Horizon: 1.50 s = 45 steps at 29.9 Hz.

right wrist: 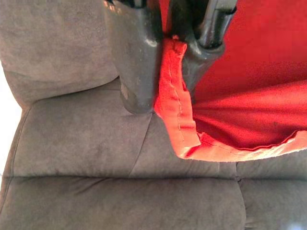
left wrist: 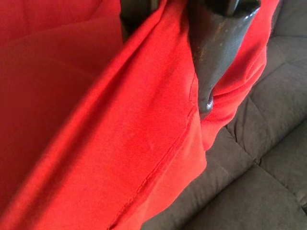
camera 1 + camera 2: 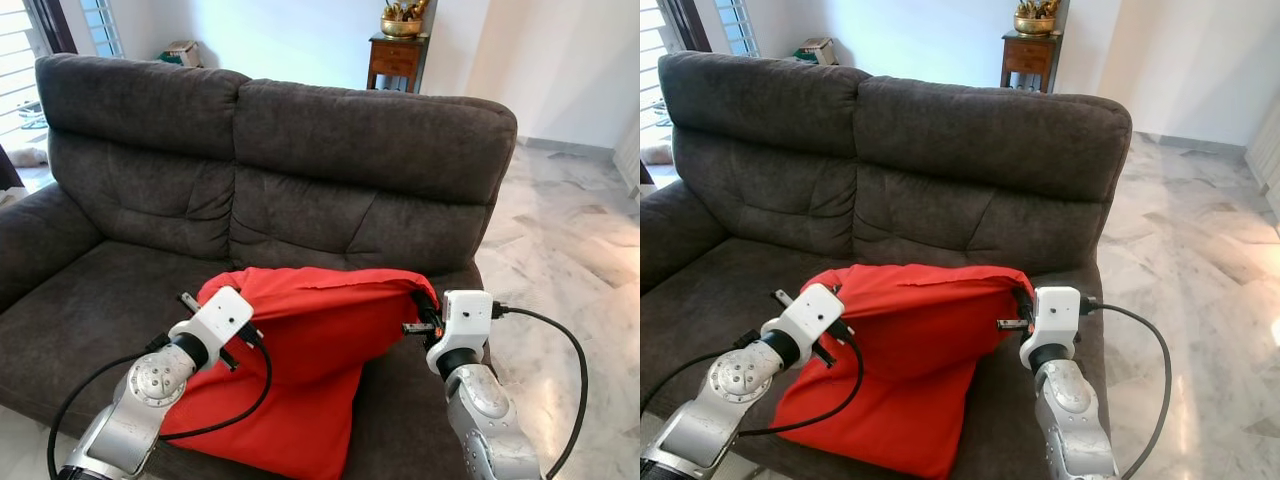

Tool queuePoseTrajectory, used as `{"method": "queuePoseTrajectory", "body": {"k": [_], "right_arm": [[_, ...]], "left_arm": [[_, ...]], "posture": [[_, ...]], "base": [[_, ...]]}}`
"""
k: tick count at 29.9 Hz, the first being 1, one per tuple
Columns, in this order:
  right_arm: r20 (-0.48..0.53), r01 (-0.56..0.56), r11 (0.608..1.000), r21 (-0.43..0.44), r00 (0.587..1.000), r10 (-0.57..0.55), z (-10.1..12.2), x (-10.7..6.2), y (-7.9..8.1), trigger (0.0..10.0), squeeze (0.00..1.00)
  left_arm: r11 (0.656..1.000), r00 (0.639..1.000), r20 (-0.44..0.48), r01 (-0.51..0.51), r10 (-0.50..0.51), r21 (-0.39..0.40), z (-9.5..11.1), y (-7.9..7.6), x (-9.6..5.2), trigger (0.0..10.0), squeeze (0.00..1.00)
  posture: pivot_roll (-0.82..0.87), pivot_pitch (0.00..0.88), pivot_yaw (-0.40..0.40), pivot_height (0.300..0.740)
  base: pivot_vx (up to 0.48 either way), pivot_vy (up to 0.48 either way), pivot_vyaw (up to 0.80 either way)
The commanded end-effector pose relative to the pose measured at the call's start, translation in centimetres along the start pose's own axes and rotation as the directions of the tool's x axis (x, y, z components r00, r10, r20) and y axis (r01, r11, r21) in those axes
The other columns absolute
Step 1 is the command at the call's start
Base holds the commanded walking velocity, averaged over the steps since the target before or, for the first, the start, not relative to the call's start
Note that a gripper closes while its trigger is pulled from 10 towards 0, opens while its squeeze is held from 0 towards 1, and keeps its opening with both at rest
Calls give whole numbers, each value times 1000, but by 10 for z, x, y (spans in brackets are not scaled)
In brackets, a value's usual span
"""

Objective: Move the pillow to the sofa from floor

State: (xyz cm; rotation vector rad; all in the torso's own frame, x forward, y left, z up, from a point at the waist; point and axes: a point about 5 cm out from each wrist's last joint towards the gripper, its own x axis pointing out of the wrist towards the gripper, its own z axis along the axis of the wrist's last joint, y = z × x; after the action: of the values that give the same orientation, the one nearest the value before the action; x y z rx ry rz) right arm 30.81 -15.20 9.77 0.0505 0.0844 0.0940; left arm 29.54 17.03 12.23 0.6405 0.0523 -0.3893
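Observation:
A red pillow (image 3: 310, 350) hangs between my two arms over the seat of the dark grey sofa (image 3: 300, 150), its lower part resting on the seat. My left gripper (image 3: 205, 300) is shut on the pillow's upper left corner; one black finger (image 2: 216, 52) presses into the red cloth (image 2: 120, 134). My right gripper (image 3: 428, 308) is shut on the upper right corner, with the seamed edge (image 1: 173, 91) pinched between its two fingers (image 1: 136, 62).
The sofa's backrest (image 3: 970, 130) rises right behind the pillow, and an armrest (image 3: 30, 240) stands at the left. A marble floor (image 3: 570, 250) lies to the right. A wooden side table (image 3: 396, 55) with a brass bowl stands behind the sofa by the wall.

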Motion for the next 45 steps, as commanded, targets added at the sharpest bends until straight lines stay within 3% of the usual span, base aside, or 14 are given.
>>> {"method": "queuePoseTrajectory", "body": {"k": [1,3,5,9,11,12,13,27,28,30,31,35,39,45], "right_arm": [[-47,191,981,16,981,-190,-7,-8,-36,10000,0],[-83,204,979,2,976,-203,-13,-10,-37,10000,0],[-114,223,975,9,969,-221,-18,-12,-39,10000,0],[-165,260,965,41,954,-250,-28,-15,-43,10000,0],[-172,261,965,36,953,-251,-28,-15,-43,10000,0],[-173,259,965,43,953,-248,-28,-15,-43,10000,796],[-176,263,964,41,952,-252,-28,-16,-43,10000,1000],[-181,333,942,33,929,-322,-27,-17,-50,10000,1000],[-182,350,936,49,924,-336,-29,-18,-54,10000,933],[-181,359,931,63,922,-343,-30,-19,-55,10000,933],[-181,372,926,70,917,-355,-32,-21,-59,10000,0],[-179,441,896,49,887,-426,-47,-34,-82,10000,0],[-299,562,827,-18,786,-541,-84,-65,-108,10000,0],[-419,611,789,-71,699,-579,-126,-108,-117,10000,0]], "left_arm": [[997,992,-102,-76,76,3,-23,19,-9,10000,0],[997,992,-102,-78,78,3,-24,19,-8,10000,333],[997,992,-102,-79,79,4,-25,19,-7,10000,365],[997,993,-96,-76,74,-9,-27,19,-6,10000,1000],[997,993,-94,-76,75,-8,-27,19,-5,10000,1000],[997,993,-94,-77,76,-10,-27,19,-5,10000,1000],[997,992,-95,-79,78,-13,-28,19,-5,10000,1000],[988,980,-134,-153,150,-11,-38,25,-11,10000,984],[983,973,-152,-183,176,-34,-45,27,-13,10000,0],[979,969,-163,-197,187,-47,-49,28,-14,10000,0],[975,964,-181,-210,195,-69,-55,28,-16,10000,0],[941,928,-294,-289,230,-174,-89,23,-31,10000,0],[911,862,-454,-352,225,-217,-128,11,-52,10000,0],[891,795,-588,-366,148,-270,-162,-15,-73,10000,0]], "posture": [[42,0,16,740],[44,0,13,740],[44,0,13,740],[47,0,11,740],[47,0,11,740],[47,0,9,740],[47,0,9,740],[56,0,9,740],[57,0,12,740],[55,0,13,740],[51,0,15,740],[51,0,20,740],[35,0,35,740],[11,0,53,740]], "base": [[0,0,0],[0,0,0],[0,0,0],[0,0,0],[0,0,0],[0,0,0],[0,0,0],[0,0,0],[0,0,0],[0,0,0],[0,0,0],[0,0,0],[0,0,0],[0,0,0]]}}
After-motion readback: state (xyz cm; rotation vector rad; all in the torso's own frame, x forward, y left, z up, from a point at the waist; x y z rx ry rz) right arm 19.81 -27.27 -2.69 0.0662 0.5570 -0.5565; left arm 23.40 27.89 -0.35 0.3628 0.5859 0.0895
